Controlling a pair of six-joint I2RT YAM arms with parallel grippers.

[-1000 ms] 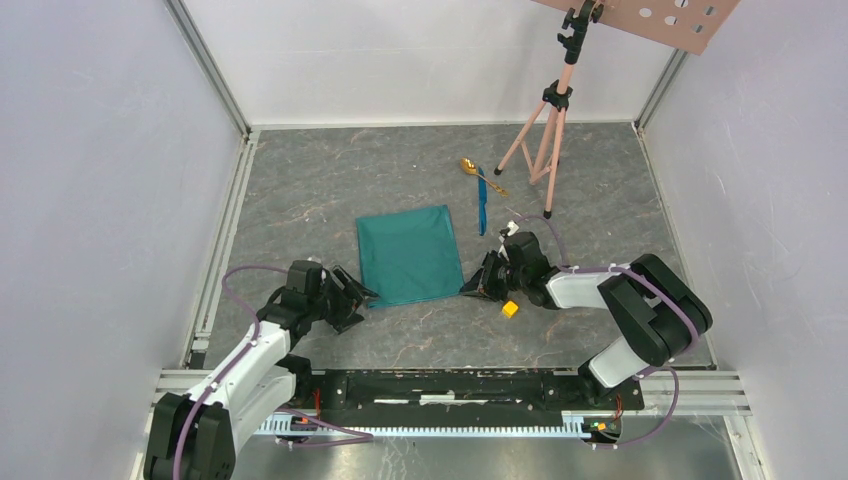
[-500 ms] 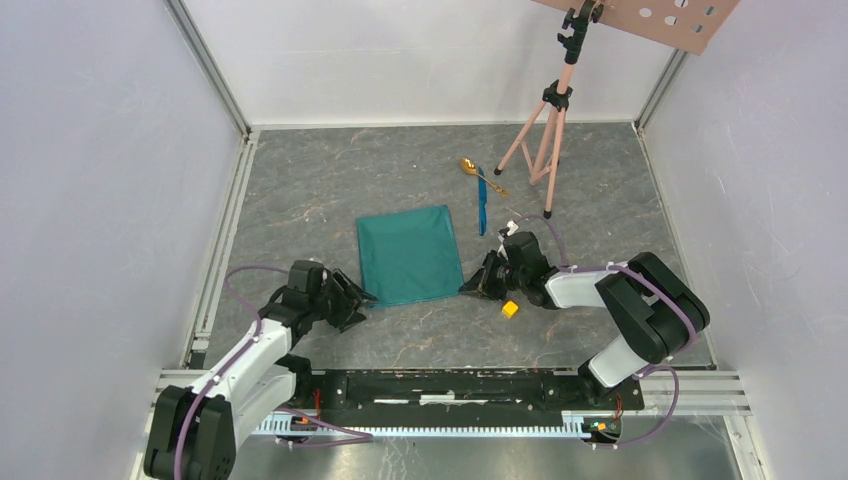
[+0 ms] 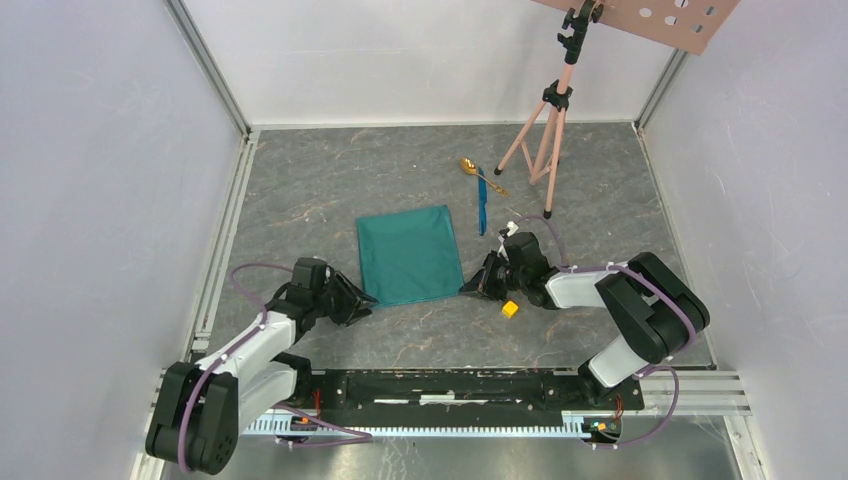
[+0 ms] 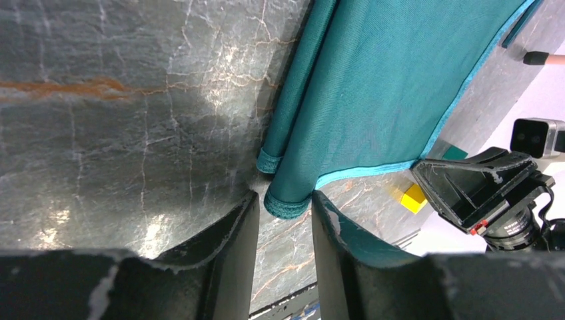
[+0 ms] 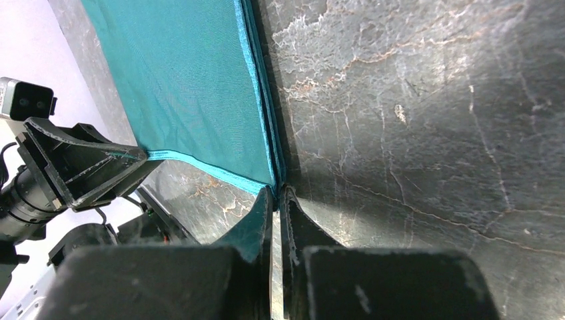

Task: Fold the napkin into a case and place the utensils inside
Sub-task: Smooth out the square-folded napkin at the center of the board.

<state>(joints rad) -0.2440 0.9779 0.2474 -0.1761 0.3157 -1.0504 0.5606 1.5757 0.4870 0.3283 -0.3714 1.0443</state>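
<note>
**gripfan:** ok, what's the left side doing?

**tablecam:** The left gripper (image 4: 284, 200) is down low on the table (image 3: 300, 190), at the near-left corner of the napkin (image 3: 408, 254). The wrist cam shows its two fingers apart, one on each side of that corner, which is rolled into a thick little fold. The fold sits up against one finger and there's a sliver of bare table beside the other, so nothing's squeezed.

**gripfan:** and the cloth itself?

**tablecam:** Teal-green, lying flat mid-table as a rough square. The edges look doubled over in layers.

**gripfan:** right side?

**tablecam:** The right gripper (image 5: 276, 195) is at the near-right corner. Its fingers are pressed together with the very tip of the cloth's corner pinched between them. A yellow cube (image 3: 510, 309) sits just beside that gripper on the near side, apart from the cloth.

**gripfan:** utensils in yet?

**tablecam:** nope, both are out on the bare table, off the napkin's far-right corner. The blue knife (image 3: 481, 205) lies near the cloth's right edge, roughly parallel to it and not touching. The gold spoon (image 3: 468, 166) is at the knife's far end with its bowl to the left. Its handle crosses the blue tip, over or under I can't tell. Further right a pink tripod (image 3: 548, 130) stands on the table, one leg near the spoon's handle.
</note>
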